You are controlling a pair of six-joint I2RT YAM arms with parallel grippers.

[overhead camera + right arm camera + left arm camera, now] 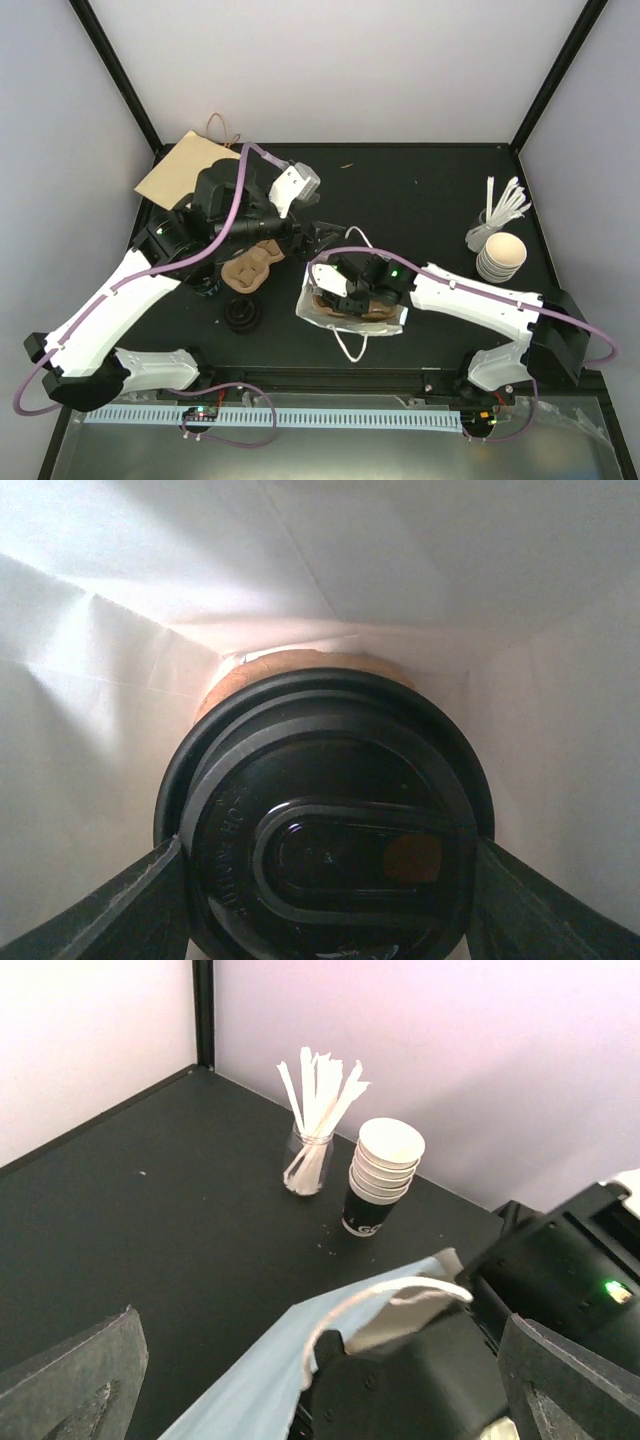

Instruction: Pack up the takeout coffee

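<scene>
One takeout coffee (325, 820), black-lidded, sits in one white bag (308, 300) at centre frame. One brown bag (185, 168) lies upper left. At right: one nested stack of white cups (385, 1165) and one jar of stirrers (308, 1155). Left of centre: one pile of black lids (243, 315) and one brown cardboard carrier (250, 265).

We are recording a black table (420, 200) carrying several items. A flat brown paper bag (185, 170) is lying at the far left corner, its looped handle pointing towards the back wall. A brown cardboard cup carrier (250, 265) is sitting left of centre, with a pile of loose black lids (243, 314) just nearer the front edge. A white paper bag (350, 326) is standing open at the centre. At the right, a stack of lidless white cups (385, 1175) is standing just beside a glass of white stirrers (310, 1155).
</scene>
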